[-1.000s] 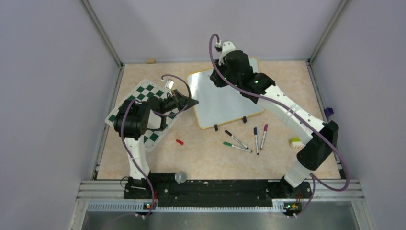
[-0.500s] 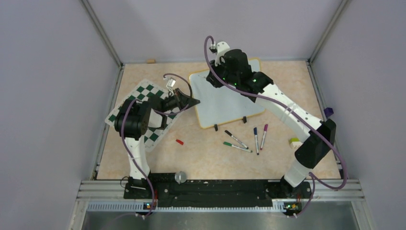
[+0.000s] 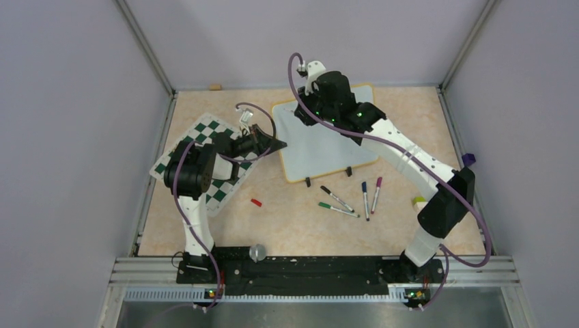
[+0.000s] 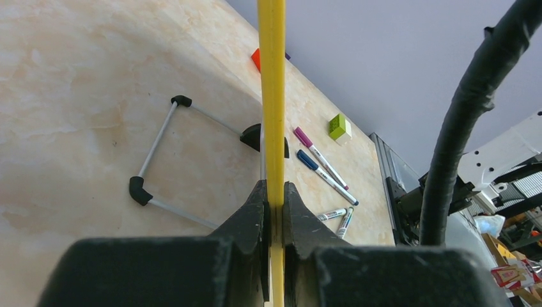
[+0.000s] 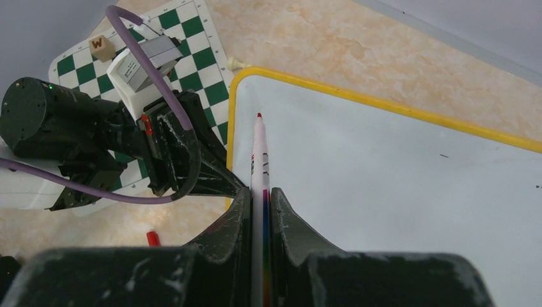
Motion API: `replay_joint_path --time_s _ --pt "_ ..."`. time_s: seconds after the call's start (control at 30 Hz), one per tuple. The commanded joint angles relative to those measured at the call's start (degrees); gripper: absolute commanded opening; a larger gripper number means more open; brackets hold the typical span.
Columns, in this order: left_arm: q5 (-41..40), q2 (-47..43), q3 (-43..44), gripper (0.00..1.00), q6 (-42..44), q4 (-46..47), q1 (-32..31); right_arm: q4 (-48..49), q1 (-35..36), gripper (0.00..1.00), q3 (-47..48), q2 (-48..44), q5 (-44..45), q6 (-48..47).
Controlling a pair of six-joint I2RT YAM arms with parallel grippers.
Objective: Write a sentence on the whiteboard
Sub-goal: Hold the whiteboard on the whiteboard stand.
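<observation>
The whiteboard, glossy white with a yellow frame and two black clips on its near edge, stands tilted on the table. My left gripper is shut on the yellow frame at the board's left edge; the wrist view sees the frame edge-on between the jaws. My right gripper hovers over the board's far left corner, shut on a white marker. Its red tip points at the white surface near the corner.
A green-and-white chess mat lies under the left arm, with a wooden letter cube on it. Several markers lie in front of the board. A red cap, a yellow-green block and a silver knob are nearby.
My right gripper with the marker has moved left over the board toward its far left corner. The left gripper has stayed clamped on the frame.
</observation>
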Motion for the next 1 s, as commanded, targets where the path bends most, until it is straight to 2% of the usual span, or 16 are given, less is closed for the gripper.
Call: replay_joint_path --time_s 0.0,0.13,0.5,0.8,0.97 --pt "7.33 1.09 0.49 0.0 2.25 0.37 -1.31 1.45 -0.72 0.0 3.02 -0.46 0.78 0.43" --pt "8.5 0.83 1.75 0.0 2.35 -2.4 -0.84 2.07 -2.1 0.0 0.85 -2.32 -0.36 2.52" --pt "10.57 -0.99 3.79 0.0 10.12 -12.41 -0.31 1.15 -3.16 0.0 -1.33 -4.53 -0.79 3.07" --pt "11.96 0.95 4.04 0.0 4.44 -3.77 -0.05 0.56 -3.24 0.0 -0.18 -3.9 -0.83 4.0" --pt "12.93 2.8 4.58 0.0 -1.03 4.1 0.11 0.63 -3.24 0.0 -0.09 -3.53 -0.81 4.99"
